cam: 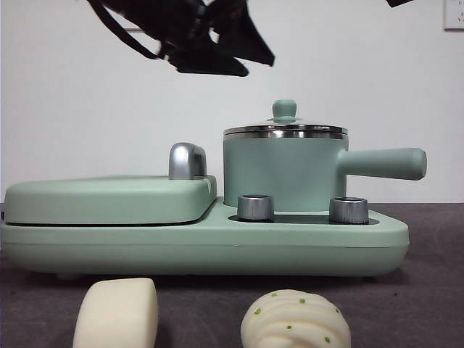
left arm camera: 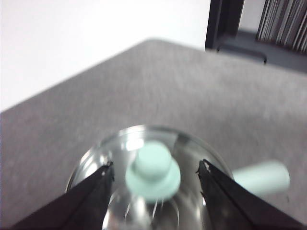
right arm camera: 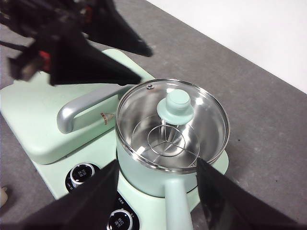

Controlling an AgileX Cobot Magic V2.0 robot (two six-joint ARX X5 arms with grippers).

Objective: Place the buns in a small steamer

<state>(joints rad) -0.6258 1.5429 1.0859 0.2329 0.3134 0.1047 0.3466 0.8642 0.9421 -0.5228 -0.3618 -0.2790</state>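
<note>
The small steamer stands on the right half of a mint-green cooker base, its glass lid on and the lid's green knob on top. Both buns lie on the table in front of the base: a plain one and a pleated one with green flecks. My left gripper hangs open above and left of the lid; in its wrist view the open jaws of the left gripper flank the knob from higher up. My right gripper is open, well above the steamer, holding nothing.
A flat mint-green griddle with a silver handle fills the base's left half. Two steel dials sit in front of the pot. The pot's long handle sticks out to the right. A white wall stands behind.
</note>
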